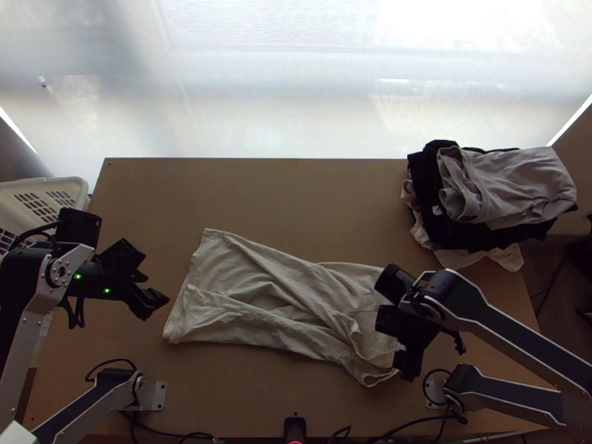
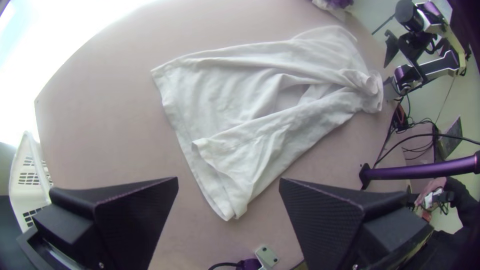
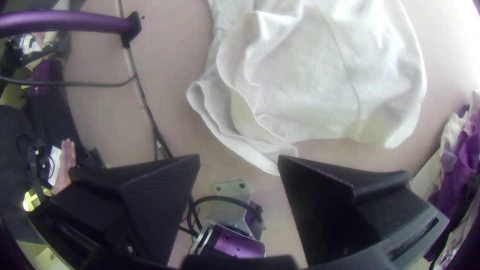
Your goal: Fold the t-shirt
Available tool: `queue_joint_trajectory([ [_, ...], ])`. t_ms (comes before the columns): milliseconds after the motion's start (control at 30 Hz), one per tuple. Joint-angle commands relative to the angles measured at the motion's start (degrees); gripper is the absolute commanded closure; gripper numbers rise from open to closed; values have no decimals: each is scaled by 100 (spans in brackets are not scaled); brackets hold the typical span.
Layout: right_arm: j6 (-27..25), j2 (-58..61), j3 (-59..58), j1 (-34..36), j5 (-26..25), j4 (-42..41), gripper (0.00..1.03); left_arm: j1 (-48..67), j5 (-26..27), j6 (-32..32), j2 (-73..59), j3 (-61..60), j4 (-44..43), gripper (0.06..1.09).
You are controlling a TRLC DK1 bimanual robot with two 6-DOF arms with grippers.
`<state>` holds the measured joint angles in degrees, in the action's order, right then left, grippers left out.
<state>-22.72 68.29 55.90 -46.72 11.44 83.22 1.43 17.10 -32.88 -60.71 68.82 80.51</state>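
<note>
A pale T-shirt point(image 1: 274, 292) lies rumpled and partly overlapped on itself across the middle of a wooden tabletop point(image 1: 296, 192), flanked by a pile of clothes point(image 1: 510, 185) at the far right corner and a white basket point(image 1: 63, 180) off the left edge. Cables point(image 1: 177, 436) trail along the near edge; in the top view the right arm point(image 1: 518, 333) masks part of the shirt's right end. The left arm point(image 1: 26, 325) bends inward, its tool point(image 1: 152, 302) just beside the shirt's left end, fingers spread wide and grasping nothing; the right arm slants in from the lower right, its tool point(image 1: 428, 354) near the shirt's right end, likewise wide apart and empty. Counted: one shirt, one pile, one basket, two arms, two tools.
</note>
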Motion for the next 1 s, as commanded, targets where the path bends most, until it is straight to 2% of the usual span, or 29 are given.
queue_joint_trajectory([
  [0,13,-123,255,893,86,1,19,1061,12,450,68,0,-158,10],
  [67,-4,-123,466,1174,86,1,19,1817,-251,476,94,-290,-572,10],
  [133,4,-97,642,1420,95,1,19,2555,-919,450,94,-712,-1029,10],
  [167,4,-97,694,1525,95,1,19,2915,-1368,318,112,-1011,-1283,10],
  [233,22,-150,712,1587,95,19,18,3689,-2580,-51,296,-1696,-1864,10],
  [267,22,-185,685,1613,95,28,18,3873,-2906,-254,358,-2004,-2145,10],
  [400,66,-264,325,1631,95,45,18,3566,-3020,-1212,261,-2645,-2980,11],
  [500,48,-273,88,1587,95,45,18,3522,-3204,-1528,77,-2804,-3437,11],
  [667,66,-246,202,1613,95,36,18,3135,-3222,-2143,-257,-3014,-4527,11],
  [867,242,-369,35,1543,104,36,18,3126,-3222,-2442,-301,-3181,-4843,11],
  [967,277,-413,0,1543,104,36,18,3179,-3108,-2425,-319,-3190,-4509,13],
])
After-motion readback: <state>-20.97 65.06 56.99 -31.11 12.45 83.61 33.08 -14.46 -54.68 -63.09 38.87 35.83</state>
